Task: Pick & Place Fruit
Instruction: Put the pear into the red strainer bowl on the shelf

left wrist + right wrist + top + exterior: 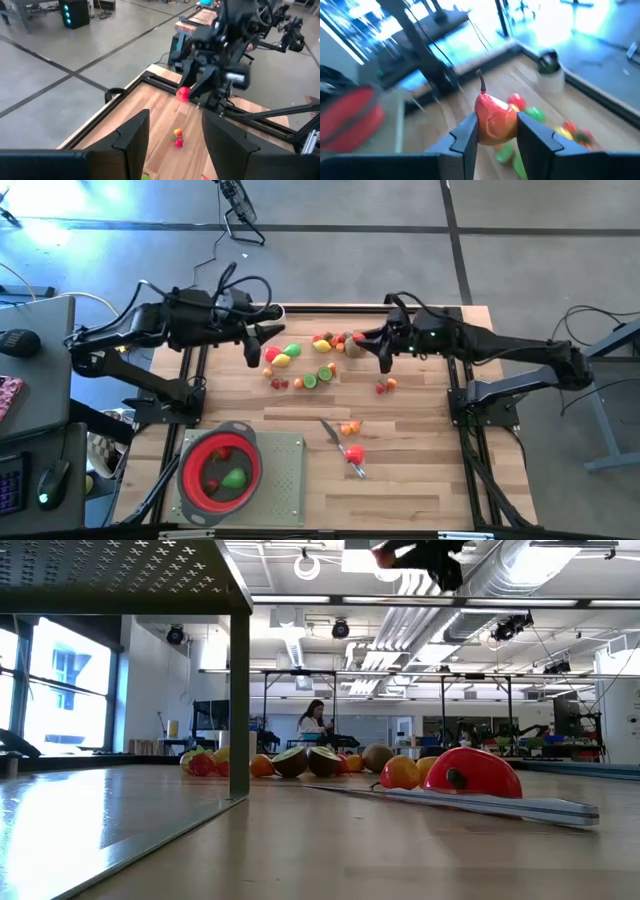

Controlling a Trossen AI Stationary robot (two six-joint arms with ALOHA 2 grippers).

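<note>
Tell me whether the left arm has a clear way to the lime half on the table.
Probably yes. The left gripper hangs open and empty above the table, and the lime half lies uncovered close by; only small loose fruit lies between, while the right gripper holds a red fruit farther off.

Both arms reach inward over the table's far half. Right gripper — fingers closed on a red-orange fruit, raised above the tabletop. Left gripper — fingers parted, holding nothing, hanging above the table.
</note>
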